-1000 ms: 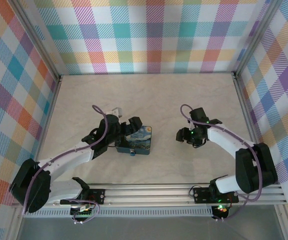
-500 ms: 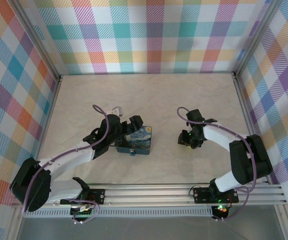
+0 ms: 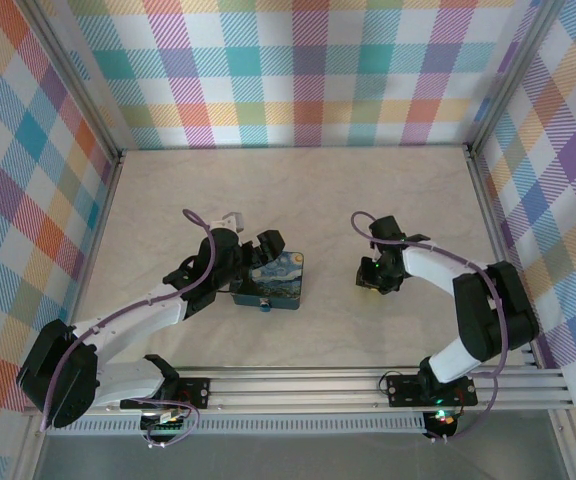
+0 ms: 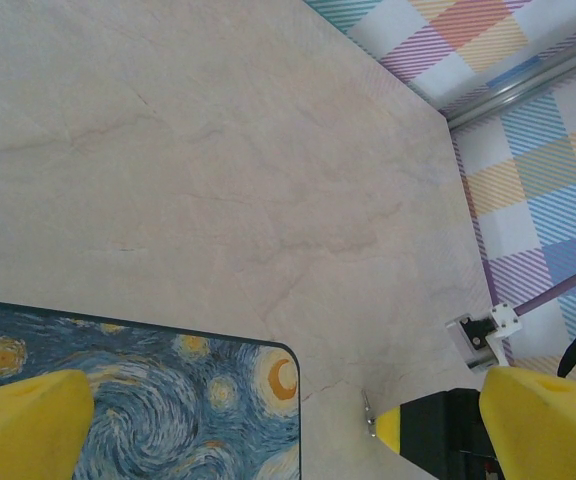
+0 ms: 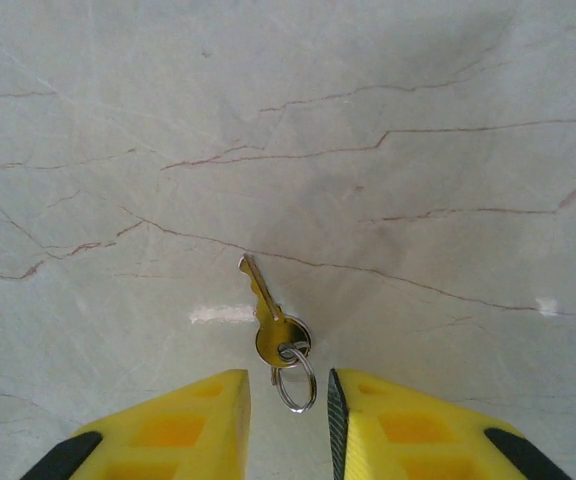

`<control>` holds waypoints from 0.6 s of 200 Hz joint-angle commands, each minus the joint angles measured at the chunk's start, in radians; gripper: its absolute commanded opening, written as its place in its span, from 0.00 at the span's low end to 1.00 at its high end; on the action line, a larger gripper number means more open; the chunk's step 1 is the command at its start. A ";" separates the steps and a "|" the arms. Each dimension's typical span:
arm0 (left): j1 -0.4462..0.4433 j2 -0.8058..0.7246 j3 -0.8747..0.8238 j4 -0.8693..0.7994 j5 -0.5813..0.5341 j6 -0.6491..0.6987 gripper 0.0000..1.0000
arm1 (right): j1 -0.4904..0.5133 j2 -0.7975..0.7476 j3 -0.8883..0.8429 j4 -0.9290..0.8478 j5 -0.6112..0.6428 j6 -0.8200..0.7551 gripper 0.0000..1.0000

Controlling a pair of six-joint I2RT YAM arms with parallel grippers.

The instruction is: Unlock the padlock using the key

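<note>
While the right end effector (image 5: 288, 388) hangs low over the bench (image 5: 418, 120), its two yellow fingers (image 5: 178, 420) stand a narrow slot apart, both cut off by the lower edge of the wrist frame. It is not clamped, as bare bench shows on either side of the ring.

The key (image 5: 266, 318) lies flat at lower centre, just above the fingertips. Its blade points to the upper left and its brassy head is toward the fingers. Its wire ring (image 5: 294, 382) sits in the slot between the fingertips. Whether either pad touches the ring is hard to tell.

In the top view the right end effector (image 3: 373, 275) sits right of centre, and the key is too small to make out there. The right arm (image 3: 468, 290) curves away to the lower right.

The left end effector (image 4: 283, 400) is spread wide, with its yellow fingers at the two lower corners of the wrist frame, both cropped. Between them, at lower left, shows one corner of a tin (image 4: 168, 400) with a starry-night print; the rest is out of frame.

In the top view the left end effector (image 3: 258, 250) is at the tin's upper left edge. The padlock (image 3: 266, 305) is a small teal nub at the tin's lower edge. It is too small to show the shackle or whether it is locked.
</note>
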 commanded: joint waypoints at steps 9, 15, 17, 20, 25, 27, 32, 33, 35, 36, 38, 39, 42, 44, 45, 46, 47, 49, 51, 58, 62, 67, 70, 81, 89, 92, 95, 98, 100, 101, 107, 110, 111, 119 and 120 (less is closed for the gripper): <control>-0.011 -0.011 0.029 -0.012 -0.012 0.011 0.99 | 0.014 0.024 0.031 0.001 0.013 0.012 0.26; -0.010 -0.011 0.028 -0.014 -0.013 0.013 0.99 | 0.014 0.029 0.032 0.002 0.015 0.012 0.25; -0.011 -0.011 0.028 -0.014 -0.013 0.012 0.99 | 0.015 0.031 0.031 0.002 0.016 0.012 0.25; -0.011 -0.012 0.028 -0.013 -0.012 0.011 0.99 | 0.015 0.035 0.031 0.003 0.018 0.013 0.25; -0.010 -0.010 0.028 -0.014 -0.012 0.011 0.99 | 0.017 0.039 0.031 0.004 0.021 0.013 0.24; -0.011 -0.011 0.028 -0.014 -0.013 0.011 0.99 | 0.017 0.041 0.032 0.004 0.021 0.013 0.24; -0.011 -0.011 0.028 -0.015 -0.013 0.011 0.99 | 0.019 0.046 0.031 0.003 0.025 0.012 0.23; -0.011 -0.011 0.028 -0.015 -0.013 0.011 0.99 | 0.019 0.047 0.032 0.003 0.025 0.013 0.23; -0.010 -0.010 0.028 -0.014 -0.013 0.012 0.99 | 0.019 0.049 0.031 0.005 0.026 0.013 0.23; -0.011 -0.011 0.028 -0.014 -0.013 0.012 0.99 | 0.019 0.050 0.031 0.005 0.028 0.013 0.23; -0.011 -0.012 0.028 -0.015 -0.013 0.012 0.99 | 0.020 0.051 0.031 0.005 0.029 0.013 0.23; -0.011 -0.013 0.028 -0.015 -0.014 0.012 0.99 | 0.020 0.051 0.031 0.005 0.030 0.014 0.23; -0.011 -0.012 0.027 -0.016 -0.013 0.011 0.99 | 0.021 0.054 0.031 0.007 0.032 0.015 0.22; -0.011 -0.012 0.027 -0.017 -0.012 0.011 0.99 | 0.022 0.056 0.031 0.007 0.034 0.014 0.22; -0.011 -0.012 0.028 -0.017 -0.012 0.011 0.99 | 0.021 0.057 0.031 0.007 0.034 0.015 0.22; -0.011 -0.012 0.028 -0.017 -0.012 0.012 0.99 | 0.022 0.058 0.031 0.008 0.035 0.015 0.22; -0.011 -0.012 0.027 -0.017 -0.013 0.011 0.99 | 0.022 0.059 0.031 0.008 0.035 0.015 0.21; -0.011 -0.012 0.026 -0.018 -0.012 0.011 0.99 | 0.023 0.061 0.031 0.007 0.038 0.014 0.21; -0.011 -0.013 0.027 -0.019 -0.012 0.011 0.99 | 0.023 0.064 0.031 0.007 0.038 0.014 0.21; -0.011 -0.015 0.026 -0.021 -0.012 0.011 0.99 | 0.024 0.070 0.031 0.009 0.043 0.014 0.19; -0.011 -0.016 0.026 -0.023 -0.014 0.012 0.99 | 0.025 0.074 0.031 0.009 0.047 0.016 0.19; -0.011 -0.018 0.026 -0.024 -0.014 0.011 0.99 | 0.025 0.079 0.031 0.010 0.050 0.017 0.17; -0.011 -0.018 0.026 -0.024 -0.016 0.013 0.99 | 0.025 0.080 0.031 0.011 0.050 0.018 0.17; -0.011 -0.023 0.026 -0.028 -0.017 0.013 0.99 | 0.027 0.086 0.027 0.017 0.053 0.019 0.14; -0.011 -0.026 0.026 -0.031 -0.020 0.016 0.99 | 0.027 0.088 0.023 0.023 0.052 0.022 0.12; -0.011 -0.027 0.026 -0.033 -0.020 0.016 0.99 | 0.026 0.088 0.022 0.025 0.052 0.022 0.11; -0.011 -0.028 0.027 -0.035 -0.020 0.017 0.99 | 0.026 0.087 0.021 0.026 0.052 0.023 0.11; -0.011 -0.029 0.027 -0.035 -0.021 0.018 0.99 | 0.027 0.087 0.020 0.027 0.050 0.022 0.10; -0.011 -0.030 0.026 -0.036 -0.021 0.017 0.99 | 0.027 0.087 0.020 0.028 0.050 0.022 0.10; -0.011 -0.030 0.026 -0.036 -0.020 0.017 0.99 | 0.028 0.087 0.020 0.027 0.050 0.022 0.10; -0.011 -0.032 0.025 -0.038 -0.023 0.018 0.99 | 0.029 0.086 0.019 0.028 0.050 0.022 0.09; -0.011 -0.034 0.024 -0.038 -0.023 0.018 0.99 | 0.028 0.086 0.019 0.029 0.050 0.022 0.08; -0.011 -0.034 0.024 -0.038 -0.023 0.019 0.99 | 0.028 0.085 0.019 0.029 0.050 0.022 0.08; -0.011 -0.038 0.024 -0.039 -0.023 0.017 0.99 | 0.029 0.085 0.019 0.029 0.050 0.019 0.06; -0.011 -0.038 0.024 -0.040 -0.022 0.017 0.99 | 0.029 0.084 0.019 0.029 0.050 0.019 0.06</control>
